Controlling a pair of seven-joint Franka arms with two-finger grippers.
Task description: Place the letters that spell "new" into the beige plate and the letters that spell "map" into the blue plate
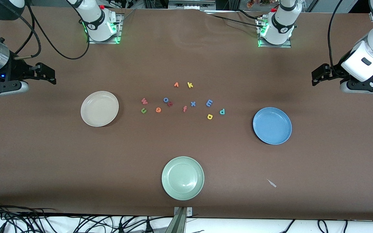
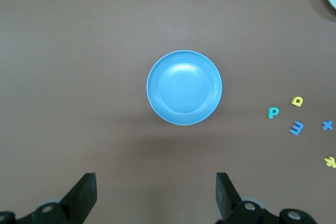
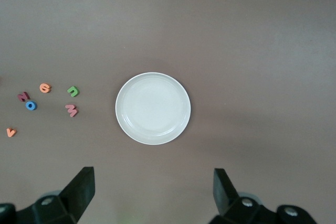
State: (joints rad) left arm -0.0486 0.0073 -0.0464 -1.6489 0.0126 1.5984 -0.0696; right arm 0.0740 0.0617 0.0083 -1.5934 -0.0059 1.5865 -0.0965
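Only the foam letters [image 1: 186,102] on the table read: w, n, s, e, o, f, x, m, p, a, v, k.

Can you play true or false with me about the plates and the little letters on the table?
1. The blue plate already has letters in it. False: it holds nothing.
2. The green n lies beside the pinkish-red w. True.
3. The left end effector is holding the teal p. False: it is open and holds nothing; the p lies on the table.
4. The pale green plate is the plate nearest the front camera. True.
5. The beige plate holds nothing. True.
6. The right end effector is shut. False: it is open.
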